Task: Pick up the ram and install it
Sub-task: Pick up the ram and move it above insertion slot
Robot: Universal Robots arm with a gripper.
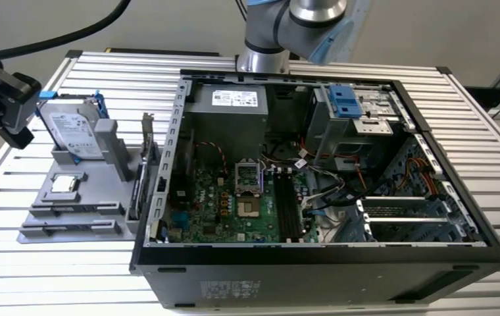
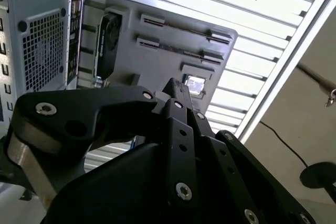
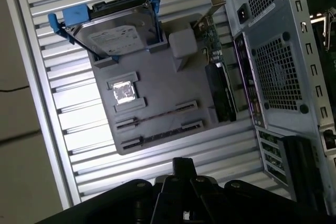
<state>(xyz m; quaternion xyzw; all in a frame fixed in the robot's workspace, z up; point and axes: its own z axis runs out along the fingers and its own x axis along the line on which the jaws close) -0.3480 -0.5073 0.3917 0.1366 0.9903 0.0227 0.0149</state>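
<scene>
I have the gripper hanging in the air, well clear of the grey parts holder and touching nothing. In both wrist views its fingers come together into a single tip with no gap, and nothing is held between them.

The ram sits in the holder, and I see it edge-on as a thin dark line. It runs between the end clips of the slot row just beside the square silver processor chip. The second slot row, farther from the chip, also shows a thin dark stick edge-on between its end clips.

At the holder's far end from those rows, a hard drive in a blue caddy stands propped upright. Along the holder's edge that faces the open computer case, an expansion card with a metal bracket stands on edge, between the holder's flat part and the case wall.

In the exterior view the case lies on the slatted aluminium table beside the holder, with the motherboard's long black memory slots exposed inside.
</scene>
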